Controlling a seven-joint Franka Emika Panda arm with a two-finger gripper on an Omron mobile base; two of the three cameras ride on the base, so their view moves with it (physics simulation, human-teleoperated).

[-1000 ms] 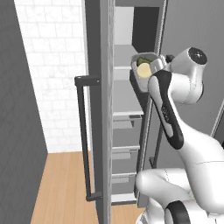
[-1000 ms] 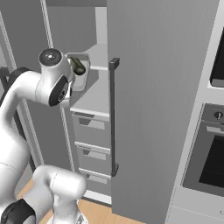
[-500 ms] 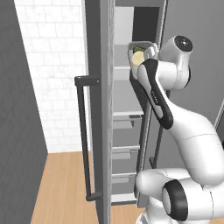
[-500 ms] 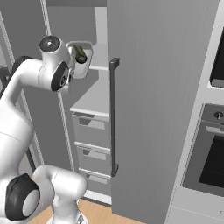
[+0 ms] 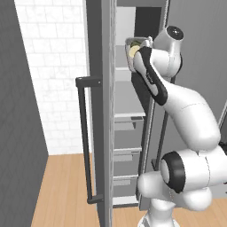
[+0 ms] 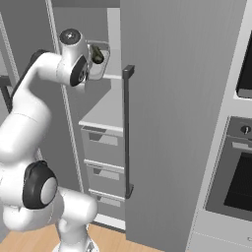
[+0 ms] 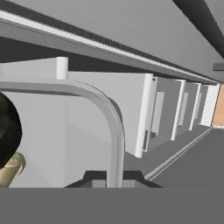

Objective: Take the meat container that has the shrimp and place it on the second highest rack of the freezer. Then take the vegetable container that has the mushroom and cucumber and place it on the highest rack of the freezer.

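The clear vegetable container (image 5: 134,46) hangs high inside the open freezer, level with the upper rack (image 6: 114,77). My gripper (image 6: 91,60) is shut on its rim (image 7: 112,114). A tan mushroom (image 7: 10,169) and a dark green cucumber (image 7: 6,131) lie inside it; the cucumber (image 6: 98,55) also shows from the right base view. In the hand view the fingertips (image 7: 97,178) pinch the container's curved edge.
The freezer's open door (image 5: 103,111) with its dark handle (image 5: 84,137) stands left of the arm. Below the container are a flat shelf (image 6: 109,109) and several drawers (image 6: 105,143). Another tall door with a handle (image 6: 129,128) and an oven (image 6: 236,172) lie to the right.
The arm has lifted the vegetable container higher and pushed it further into the freezer. The gripper has stayed shut on it.
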